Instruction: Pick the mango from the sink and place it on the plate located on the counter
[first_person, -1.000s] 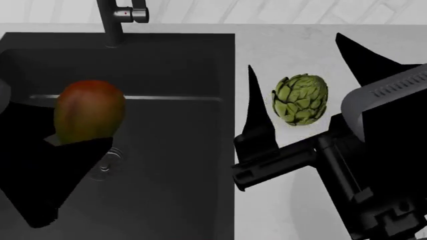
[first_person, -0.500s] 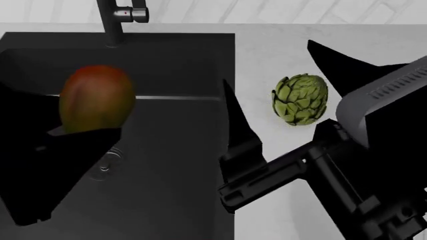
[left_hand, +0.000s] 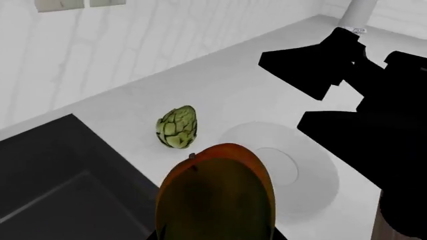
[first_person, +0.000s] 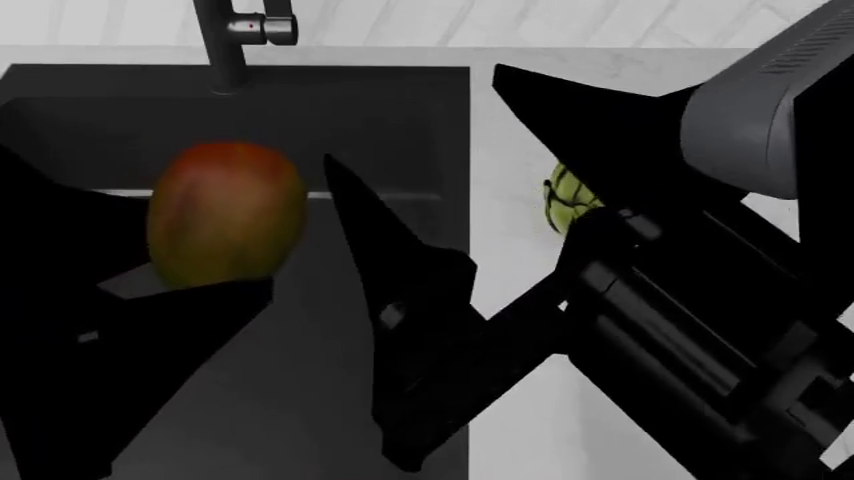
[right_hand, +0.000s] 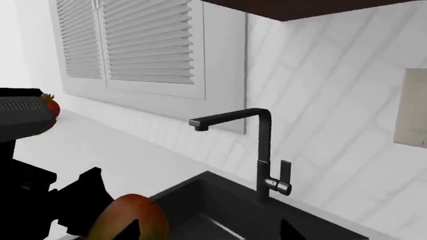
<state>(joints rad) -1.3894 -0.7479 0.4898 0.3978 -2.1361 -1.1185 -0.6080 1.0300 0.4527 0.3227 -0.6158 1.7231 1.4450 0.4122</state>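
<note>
The red-orange and green mango (first_person: 224, 215) hangs above the black sink (first_person: 387, 110), with my left gripper (first_person: 134, 275) shut on it. In the left wrist view the mango (left_hand: 217, 195) fills the space between the jaws, and the white plate (left_hand: 293, 170) lies on the counter (left_hand: 220, 85) just beyond it. My right gripper (first_person: 414, 115) is spread open over the sink's right part, holding nothing. From the right wrist view the mango (right_hand: 127, 222) shows beside one black fingertip (right_hand: 133, 231). In the head view the plate is hidden behind my right arm.
A green artichoke (left_hand: 179, 127) sits on the counter between sink and plate; in the head view the artichoke (first_person: 563, 198) is mostly covered by my right arm. The dark faucet (first_person: 227, 40) rises at the sink's back edge. A tiled wall backs the counter (first_person: 641, 70).
My left gripper has carried the mango a little to the right above the sink. My right gripper has swung left over the basin and now covers most of the artichoke.
</note>
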